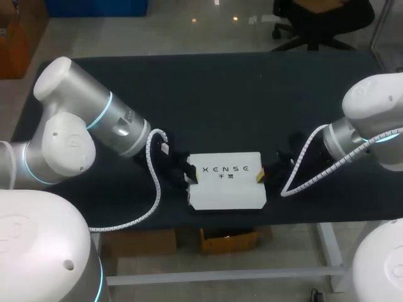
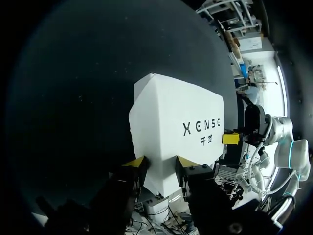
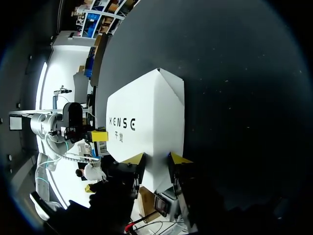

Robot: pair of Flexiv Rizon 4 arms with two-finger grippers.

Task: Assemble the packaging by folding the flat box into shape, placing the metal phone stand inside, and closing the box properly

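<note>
A white folded box (image 1: 227, 189) with dark print on top sits near the table's front edge, lid down. My left gripper (image 1: 191, 176) holds its left end. In the left wrist view the box (image 2: 176, 122) runs ahead from the gripper (image 2: 161, 164), a yellow-tipped finger (image 2: 136, 162) pressing each side of its near end. My right gripper (image 1: 259, 177) holds the opposite end. In the right wrist view its own gripper (image 3: 156, 158) clamps the box (image 3: 146, 122) the same way. Each wrist view shows the other gripper's yellow tip at the far end. No metal phone stand is in sight.
The dark table (image 1: 220, 94) stretches bare behind and to both sides of the box. Its front edge (image 1: 227, 221) lies just below the box. Both arms' white cables hang beside the grippers.
</note>
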